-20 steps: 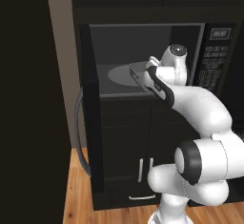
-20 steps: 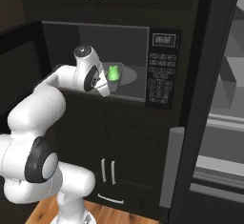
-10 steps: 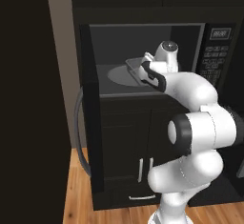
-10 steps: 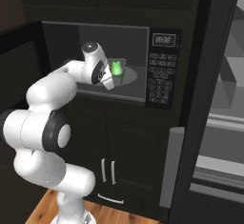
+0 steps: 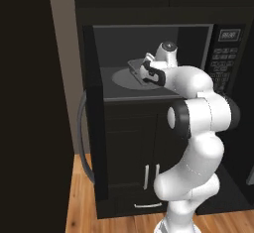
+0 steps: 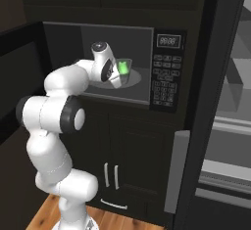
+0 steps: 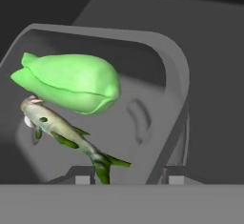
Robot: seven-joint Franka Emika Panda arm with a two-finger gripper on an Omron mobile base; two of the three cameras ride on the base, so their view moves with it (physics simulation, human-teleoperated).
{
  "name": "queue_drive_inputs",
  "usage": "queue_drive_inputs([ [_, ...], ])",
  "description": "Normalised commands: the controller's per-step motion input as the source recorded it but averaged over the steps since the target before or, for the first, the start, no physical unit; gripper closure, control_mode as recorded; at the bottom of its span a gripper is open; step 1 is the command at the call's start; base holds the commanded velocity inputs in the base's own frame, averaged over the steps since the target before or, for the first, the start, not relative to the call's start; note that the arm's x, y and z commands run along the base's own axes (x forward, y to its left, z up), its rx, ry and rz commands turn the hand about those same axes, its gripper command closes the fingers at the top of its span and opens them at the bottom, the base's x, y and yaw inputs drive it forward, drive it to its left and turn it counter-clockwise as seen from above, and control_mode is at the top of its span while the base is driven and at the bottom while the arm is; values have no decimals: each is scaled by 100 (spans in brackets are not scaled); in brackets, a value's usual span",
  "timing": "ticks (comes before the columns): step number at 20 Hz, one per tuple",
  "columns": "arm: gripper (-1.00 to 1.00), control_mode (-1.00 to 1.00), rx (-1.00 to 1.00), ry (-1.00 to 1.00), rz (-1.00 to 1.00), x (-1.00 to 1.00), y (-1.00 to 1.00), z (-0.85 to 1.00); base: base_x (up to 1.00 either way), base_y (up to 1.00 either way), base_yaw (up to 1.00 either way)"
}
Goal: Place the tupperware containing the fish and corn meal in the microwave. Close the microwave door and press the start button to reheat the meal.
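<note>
Gripping tupperware rim, tool inside microwave (display digits unreadable); fish, green corn within.

glossy white arm of rounded segments with dark joint bands.

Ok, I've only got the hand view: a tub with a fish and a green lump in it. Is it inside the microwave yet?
Observer: Yes. In the right base view the pincer holds the tupperware inside the microwave cavity, over the turntable.
Operator: And the door?
Observer: The microwave door stands wide open, swung out to the left.
Operator: Is the tub sitting on the turntable?
Observer: I cannot tell; the arm hides the tub's base in both base views.
</note>
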Motion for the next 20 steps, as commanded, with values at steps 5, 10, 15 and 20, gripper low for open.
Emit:
queue_drive_inputs([
  [5, -100, -100, 0, 1, 0, 53, 0, -22, 0, 0, 0],
  [10, -100, -100, 0, 0, 0, 19, 0, -9, 0, 0, 0],
  [15, -100, -100, 0, 0, 0, -38, 0, 3, 0, 0, 0],
  [20, -100, -100, 0, -4, 0, -98, 0, 18, 0, 0, 0],
])
